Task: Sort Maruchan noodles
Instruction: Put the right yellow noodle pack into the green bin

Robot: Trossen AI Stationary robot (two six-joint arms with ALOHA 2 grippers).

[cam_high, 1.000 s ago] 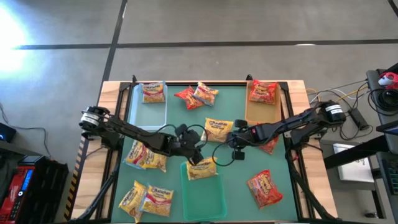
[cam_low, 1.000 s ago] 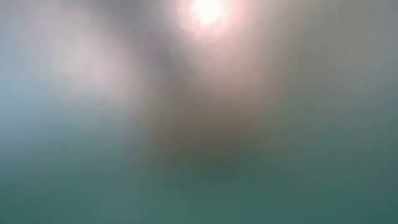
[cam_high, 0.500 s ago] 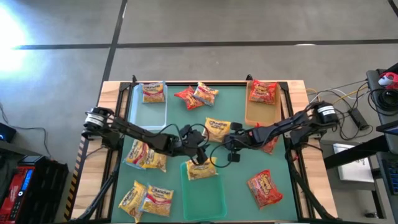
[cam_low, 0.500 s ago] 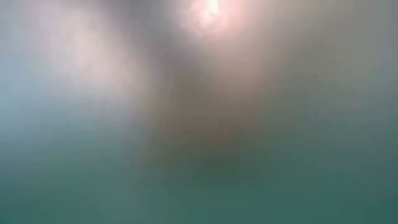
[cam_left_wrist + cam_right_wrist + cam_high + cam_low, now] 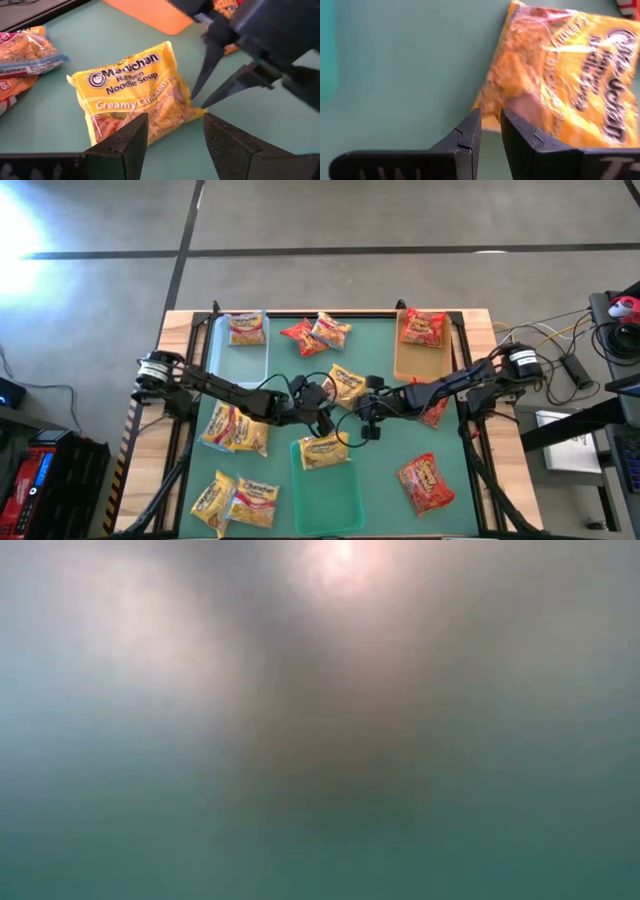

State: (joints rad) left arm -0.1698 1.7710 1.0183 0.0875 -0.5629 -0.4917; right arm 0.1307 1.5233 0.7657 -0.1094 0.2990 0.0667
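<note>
At the middle of the desk: we find both hands meeting over one yellow noodle packet (image 5: 347, 384), which lies flat on the green desk (image 5: 420, 435) just beyond the green tray (image 5: 340, 495).

Right hand (image 5: 362, 412): we see its two fingers drawn narrow, nearly together, their tips at the packet's corner edge — the left wrist view shows the points (image 5: 202, 97) touching the crinkled rim, and the right wrist view shows that corner just past the fingers (image 5: 465, 135). We cannot say the plastic is pinched yet.

Left hand (image 5: 322, 402): its fingers stand well apart and empty, raised over the same packet (image 5: 135, 92), aimed at it.

Label: "Creamy Chicken" reads clearly on the wrapper in the left wrist view.

Other packets: one already in the green tray (image 5: 322, 451), one in the clear tray (image 5: 246, 328), one red in the tan tray (image 5: 422, 326); loose ones remain at the far middle (image 5: 317, 333), the left side (image 5: 233, 430) and the right near corner (image 5: 427, 482).

Low view: we make out nothing.

Step in hand: we judge the right hand is taking hold of the yellow packet by its corner — the sort is partly done.

Next move: we think the right hand will open and back off, leaving the packet on the desk by the left hand.
</note>
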